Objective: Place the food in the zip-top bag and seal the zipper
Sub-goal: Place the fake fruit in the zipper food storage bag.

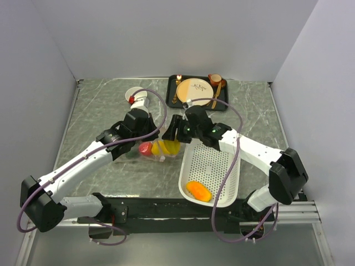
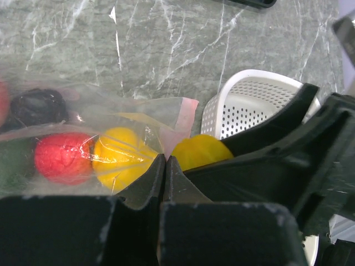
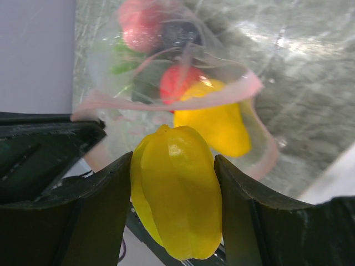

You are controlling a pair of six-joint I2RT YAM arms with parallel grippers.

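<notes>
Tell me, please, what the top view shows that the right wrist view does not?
Only the top view: an orange piece lying in the basket, and the plate. Only the right wrist: its fingers clamping the yellow fruit, and the zipper looped open behind. Both: the bag with red fruit inside.

The bag [image 3: 127, 111] lies open, and its pink strip [image 3: 252, 86] makes a ring wider than the yellow-green fruit [image 3: 177, 205] in our right claw [image 3: 173, 166]. A yellow fruit [image 3: 222, 124] sits just inside, partly in the way. Our left claw [image 2: 165, 172] pinches the bag edge on one side. The white basket [image 1: 213, 163] crowds the right side. The tray [image 1: 171, 91] stands well apart.
</notes>
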